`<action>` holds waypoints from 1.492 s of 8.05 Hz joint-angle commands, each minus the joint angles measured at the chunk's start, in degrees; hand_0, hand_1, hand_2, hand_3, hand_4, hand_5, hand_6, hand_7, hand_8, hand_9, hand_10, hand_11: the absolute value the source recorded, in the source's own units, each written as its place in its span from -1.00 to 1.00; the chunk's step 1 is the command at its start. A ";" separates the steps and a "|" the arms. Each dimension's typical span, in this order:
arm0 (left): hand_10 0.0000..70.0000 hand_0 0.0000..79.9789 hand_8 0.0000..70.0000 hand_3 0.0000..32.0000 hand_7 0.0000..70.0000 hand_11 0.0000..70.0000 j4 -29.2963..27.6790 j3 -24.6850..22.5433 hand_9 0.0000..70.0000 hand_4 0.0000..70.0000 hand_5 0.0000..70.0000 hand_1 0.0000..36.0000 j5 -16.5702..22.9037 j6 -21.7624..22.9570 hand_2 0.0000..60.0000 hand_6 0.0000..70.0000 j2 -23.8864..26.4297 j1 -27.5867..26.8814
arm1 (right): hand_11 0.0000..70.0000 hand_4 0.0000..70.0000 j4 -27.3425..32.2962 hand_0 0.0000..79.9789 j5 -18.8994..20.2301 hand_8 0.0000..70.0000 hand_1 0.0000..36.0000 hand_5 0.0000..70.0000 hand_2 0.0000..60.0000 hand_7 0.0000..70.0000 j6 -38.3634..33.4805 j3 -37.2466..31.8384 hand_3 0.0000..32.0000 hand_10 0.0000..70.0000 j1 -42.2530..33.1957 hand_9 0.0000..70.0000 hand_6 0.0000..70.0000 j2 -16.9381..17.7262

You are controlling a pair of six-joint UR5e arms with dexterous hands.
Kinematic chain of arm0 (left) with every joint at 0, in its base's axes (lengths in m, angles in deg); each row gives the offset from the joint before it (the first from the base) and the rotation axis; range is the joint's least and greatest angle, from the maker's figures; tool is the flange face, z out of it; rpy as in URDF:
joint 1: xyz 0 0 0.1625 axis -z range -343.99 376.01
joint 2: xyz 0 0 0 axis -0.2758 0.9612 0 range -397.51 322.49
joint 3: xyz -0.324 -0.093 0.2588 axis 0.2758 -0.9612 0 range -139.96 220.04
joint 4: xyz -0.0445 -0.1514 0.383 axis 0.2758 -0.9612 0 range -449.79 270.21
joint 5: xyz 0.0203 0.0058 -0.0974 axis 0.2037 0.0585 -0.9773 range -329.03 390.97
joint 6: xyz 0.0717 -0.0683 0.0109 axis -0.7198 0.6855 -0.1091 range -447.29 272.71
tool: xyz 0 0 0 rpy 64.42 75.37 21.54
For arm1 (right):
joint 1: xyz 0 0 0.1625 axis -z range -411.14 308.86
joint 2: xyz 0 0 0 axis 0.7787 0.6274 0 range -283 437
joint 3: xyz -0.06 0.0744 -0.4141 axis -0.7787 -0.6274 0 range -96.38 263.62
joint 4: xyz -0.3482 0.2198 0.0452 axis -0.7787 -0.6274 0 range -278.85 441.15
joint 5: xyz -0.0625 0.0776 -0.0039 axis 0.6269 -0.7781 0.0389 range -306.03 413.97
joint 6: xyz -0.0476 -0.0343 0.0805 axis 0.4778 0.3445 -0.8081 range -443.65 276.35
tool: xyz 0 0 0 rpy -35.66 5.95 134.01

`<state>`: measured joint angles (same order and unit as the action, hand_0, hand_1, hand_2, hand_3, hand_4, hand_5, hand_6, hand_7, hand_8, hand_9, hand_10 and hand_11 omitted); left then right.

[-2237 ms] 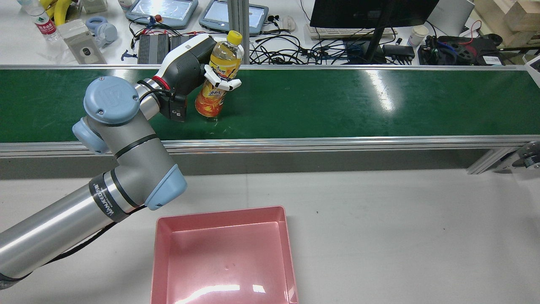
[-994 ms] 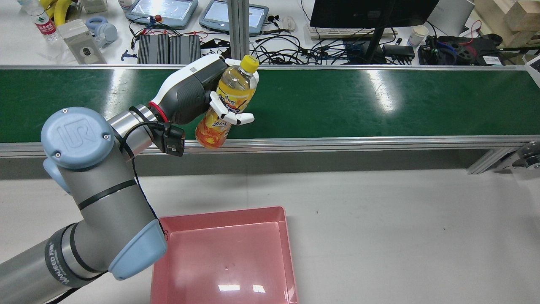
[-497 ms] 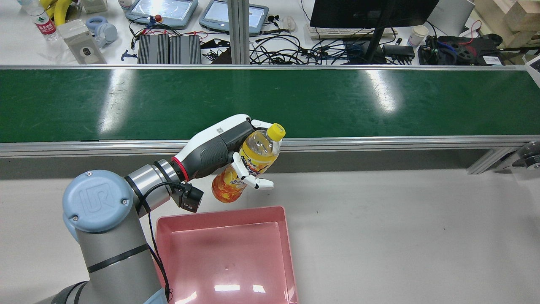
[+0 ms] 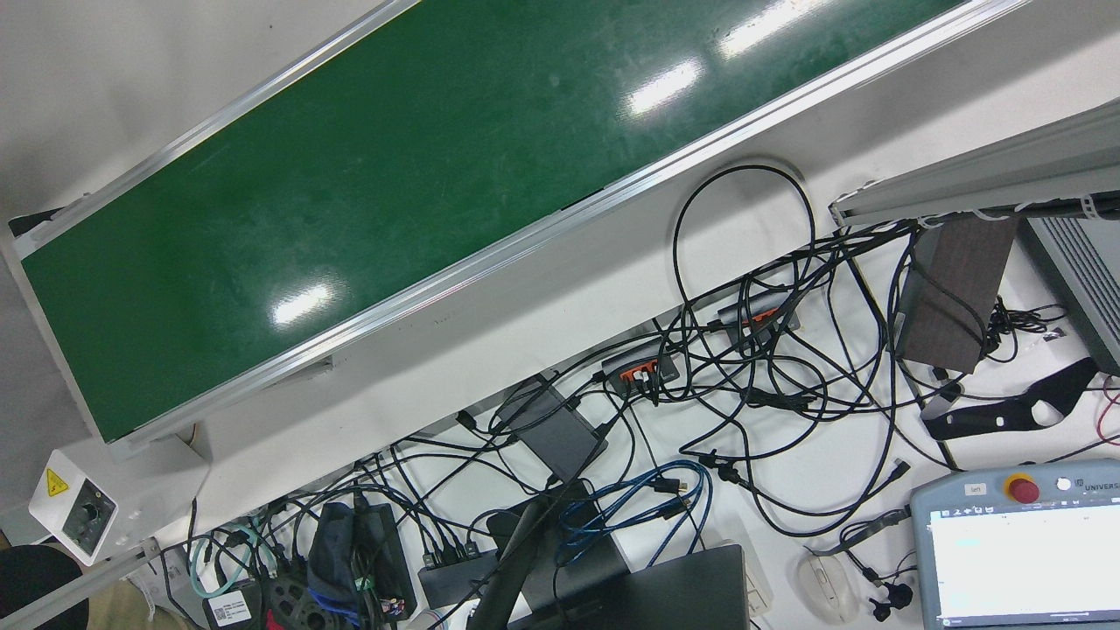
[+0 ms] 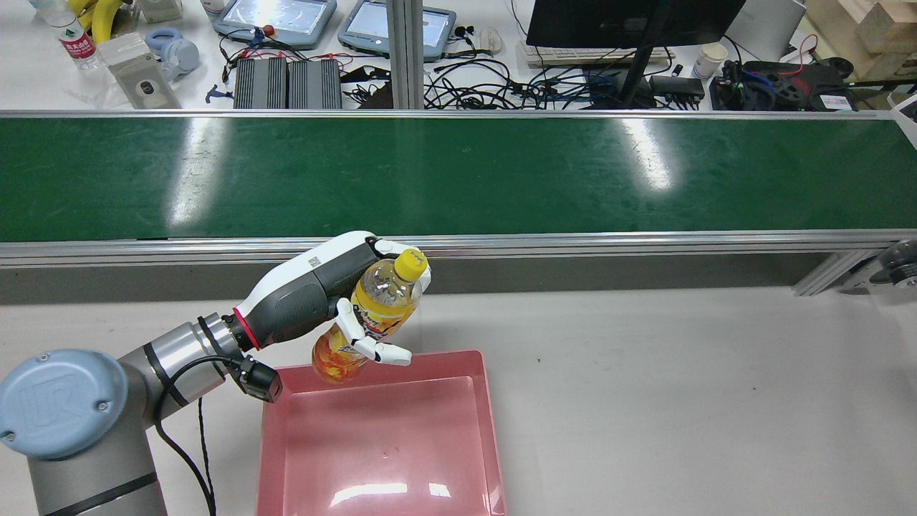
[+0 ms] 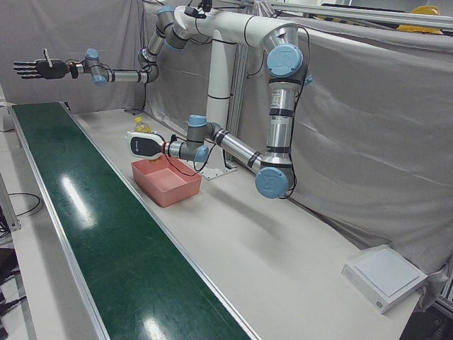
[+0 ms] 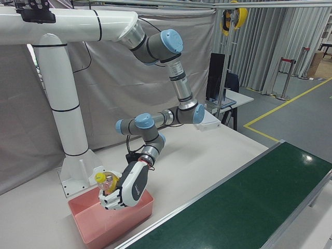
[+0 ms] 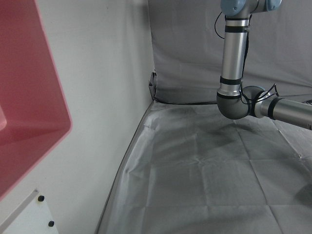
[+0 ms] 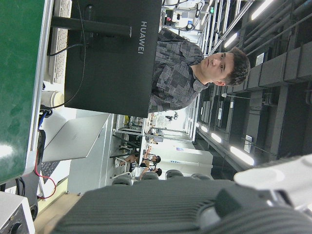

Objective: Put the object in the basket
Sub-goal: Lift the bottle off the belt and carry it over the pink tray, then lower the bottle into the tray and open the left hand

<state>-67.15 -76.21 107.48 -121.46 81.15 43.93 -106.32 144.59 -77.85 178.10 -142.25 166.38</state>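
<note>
Surface (image 5: 645, 401): pale, pink basket (image 5: 494, 444) near the green belt (image 5: 501, 172).
Left hand (image 5: 315, 301): fingers (image 5: 372, 347) clamped on a tilted bottle (image 5: 369, 315) — above the basket's far rim.
Right hand (image 6: 35, 69): raised, fingers spread, empty.
Risk: early release — the bottle could strike the rim and roll away.

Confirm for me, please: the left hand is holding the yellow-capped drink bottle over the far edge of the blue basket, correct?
Not quite: the basket is pink, not blue, as the rear view shows. The rest holds: the left hand has its fingers wrapped around the yellow-capped drink bottle, held over the basket's far edge.
</note>
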 commanded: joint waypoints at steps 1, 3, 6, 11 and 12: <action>0.64 0.57 0.81 -1.00 0.85 1.00 5.10 -7.22 1.00 0.53 1.00 0.11 0.13 -0.45 -0.12 0.27 -2.74 -0.32 | -1.00 -1.00 0.00 -1.00 0.00 -1.00 -1.00 -1.00 -1.00 -1.00 0.00 0.00 -1.00 -1.00 0.05 -1.00 -1.00 0.00; 0.35 0.56 0.52 -1.00 0.53 0.93 6.18 -7.41 1.00 0.33 1.00 -0.15 0.13 -0.54 -0.88 -0.02 -2.74 -0.32 | -1.00 -1.00 0.00 -1.00 0.00 -1.00 -1.00 -1.00 -1.00 -1.00 0.00 0.00 -1.00 -1.00 0.05 -1.00 -1.00 0.00; -0.47 0.37 -0.47 -1.00 -0.66 -0.22 6.01 -7.41 -0.28 -0.39 0.16 -1.00 0.39 -0.63 -1.00 -0.76 -2.91 -1.81 | -1.00 -1.00 0.00 -1.00 0.00 -1.00 -1.00 -1.00 -1.00 -1.00 0.00 0.00 -1.00 -1.00 0.05 -1.00 -1.00 0.00; -0.93 0.11 -0.77 -0.76 -0.91 -0.90 3.99 -7.41 -0.69 -0.60 -0.57 -1.00 0.57 -0.54 -1.00 -0.97 -4.94 -1.99 | -1.00 -1.00 0.00 -1.00 0.00 -1.00 -1.00 -1.00 -1.00 -1.00 0.00 0.00 -1.00 -1.00 -0.04 -1.00 -1.00 0.00; -0.95 0.12 -0.80 -0.73 -0.93 -0.93 4.07 -7.41 -0.73 -0.60 -0.60 -1.00 0.57 -0.46 -1.00 -0.98 -4.85 -1.91 | -1.00 -1.00 0.00 -1.00 0.00 -1.00 -1.00 -1.00 -1.00 -1.00 0.00 0.00 -1.00 -1.00 -0.04 -1.00 -1.00 0.00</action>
<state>-62.88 -83.62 107.99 -122.03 76.42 41.96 -106.32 144.59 -77.85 178.10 -142.28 166.39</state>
